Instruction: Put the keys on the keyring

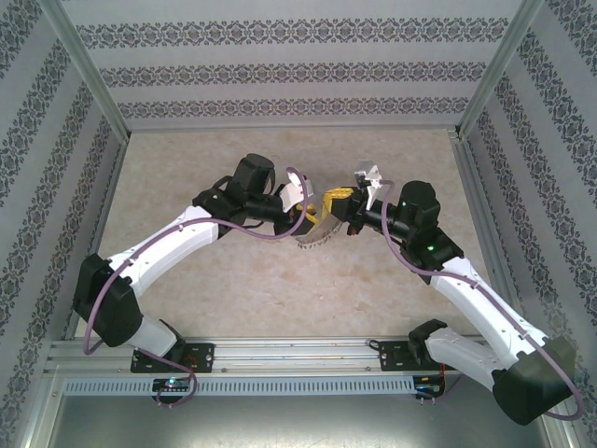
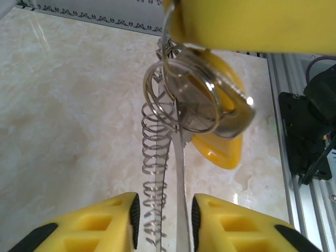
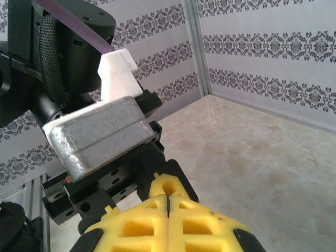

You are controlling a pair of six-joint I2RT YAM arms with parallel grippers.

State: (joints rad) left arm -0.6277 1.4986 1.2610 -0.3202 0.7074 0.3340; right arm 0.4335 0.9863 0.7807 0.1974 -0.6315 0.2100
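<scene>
overhead, we see both arms reaching inward so that the left gripper [image 1: 300, 213] and the right gripper [image 1: 343, 201] meet nose to nose above the middle of the pale marble table [image 1: 233, 299]. the keyring [image 1: 317, 233] hangs between and just below them as a grey curved band, well above the table.

from the left wrist we look along the keyring [image 2: 155, 142]: a thin coiled wire running away from the camera, with a flat grey metal strip [image 2: 181, 184] right beside it. both pass between the yellow fingers [image 2: 89, 223] of the left gripper [image 2: 165, 210]. its jaws stand a little apart, the coil against one pad and the strip against the other, and we cannot tell whether they press on either. at the far end of the coil sit overlapping split rings [image 2: 184, 89] and a shiny metal disc [image 2: 233, 113], tight under a yellow finger of the right gripper [image 2: 247, 26].

from the right wrist we see the right gripper [image 3: 168, 202] with its jaws pressed together, just a thin seam between them. we cannot tell from there whether the rings are pinched. behind it is a grey block [image 3: 100, 136] on the left arm's wrist, with the patterned walls [image 3: 273, 47] beyond.
</scene>
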